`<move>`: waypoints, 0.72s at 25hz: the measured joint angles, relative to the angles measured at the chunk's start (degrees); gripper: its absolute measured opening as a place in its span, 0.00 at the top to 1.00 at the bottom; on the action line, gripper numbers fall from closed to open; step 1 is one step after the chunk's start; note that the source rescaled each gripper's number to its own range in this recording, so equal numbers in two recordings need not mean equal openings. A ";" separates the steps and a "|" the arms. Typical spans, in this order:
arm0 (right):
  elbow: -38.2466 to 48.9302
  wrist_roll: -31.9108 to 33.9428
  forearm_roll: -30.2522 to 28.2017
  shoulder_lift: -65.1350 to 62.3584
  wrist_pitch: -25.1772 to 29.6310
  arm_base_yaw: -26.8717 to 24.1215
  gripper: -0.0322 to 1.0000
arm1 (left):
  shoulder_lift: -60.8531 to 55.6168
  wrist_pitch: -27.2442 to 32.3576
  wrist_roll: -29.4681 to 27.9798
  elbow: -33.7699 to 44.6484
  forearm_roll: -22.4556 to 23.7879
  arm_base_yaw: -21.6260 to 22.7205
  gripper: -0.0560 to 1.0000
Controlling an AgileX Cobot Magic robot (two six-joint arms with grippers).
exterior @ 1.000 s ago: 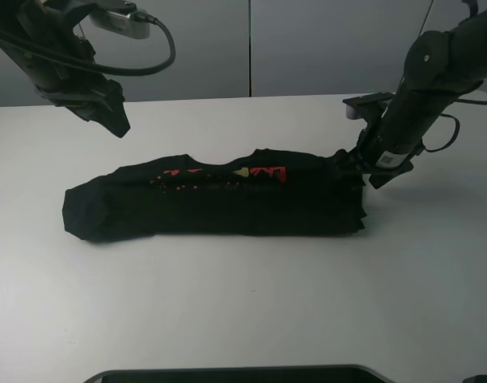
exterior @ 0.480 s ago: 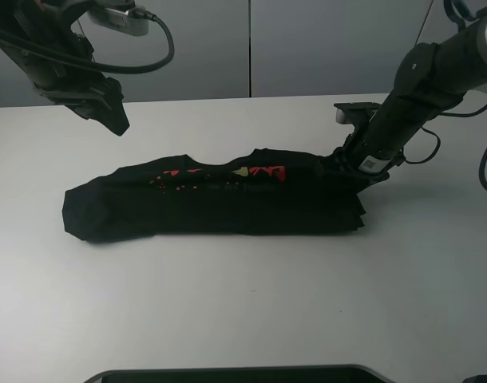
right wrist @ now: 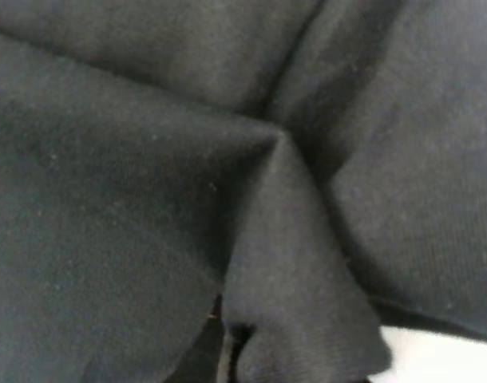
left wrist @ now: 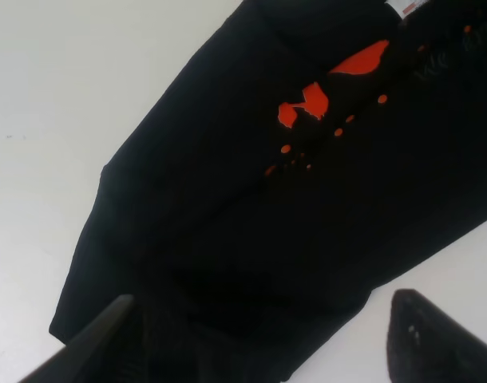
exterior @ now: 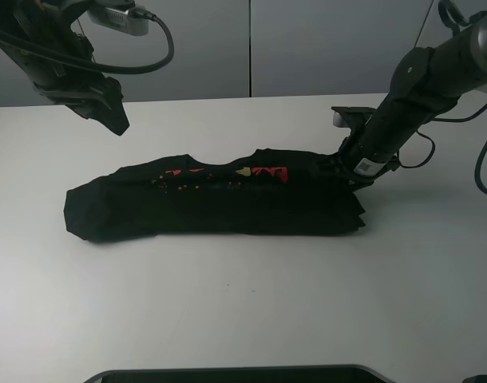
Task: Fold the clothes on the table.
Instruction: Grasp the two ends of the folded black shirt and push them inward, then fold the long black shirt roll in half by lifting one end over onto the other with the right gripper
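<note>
- White table (exterior: pixel 243 311), spread under everything.
- Black shirt (exterior: pixel 219 203), folded into a long band mid-table, running 9 to 3 o'clock.
- Left gripper (left wrist: pixel 255 327), spread wide, raised off the cloth toward 10 o'clock.
- Right gripper (exterior: pixel 339 163), pinching the shirt's 3 o'clock end, cloth puckered.

Black T-shirt (exterior: pixel 219 203) lies folded into one long, flat band across the white table (exterior: pixel 243 319). Red and orange print and the neckline show along one long edge. One end is bunched right at the right pincer (exterior: pixel 339 165), the cloth ridged up there. The other end lies beneath the left pincer (exterior: pixel 116 120), apart from it.
</note>
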 joint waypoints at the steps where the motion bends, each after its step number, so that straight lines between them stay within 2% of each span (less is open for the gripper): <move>1: 0.00 3.10 -3.41 -0.45 0.15 0.21 0.86 | 0.00 0.00 0.00 0.00 0.00 0.00 0.15; 4: 0.12 17.25 -19.60 -2.32 1.95 0.32 0.86 | 0.00 0.00 0.11 0.00 0.00 0.00 0.15; 5: 0.35 20.95 -27.73 -2.95 2.93 0.32 0.86 | 0.00 0.00 0.11 0.00 0.00 0.00 0.15; 9: 1.19 36.17 -50.04 -5.51 11.70 0.07 0.86 | 0.00 0.00 0.11 0.00 0.00 0.00 0.15; 10: 1.19 38.50 -52.91 -6.85 13.29 -0.02 0.86 | 0.00 0.00 0.11 0.00 0.00 0.00 0.15; 12: 1.23 40.41 -55.97 -9.75 14.57 -0.02 0.86 | 0.00 0.00 0.11 0.00 0.00 0.00 0.15; 14: 1.23 40.58 -54.86 -13.78 14.72 -0.02 0.86 | 0.00 0.00 0.11 0.00 0.00 0.00 0.15; 16: 1.23 37.99 -50.30 -17.66 14.53 -0.02 0.86 | 0.00 0.00 0.11 0.00 0.00 0.00 0.15; 18: 1.23 32.76 -42.58 -22.05 13.76 -0.02 0.86 | 0.00 0.00 0.11 0.00 0.00 0.00 0.15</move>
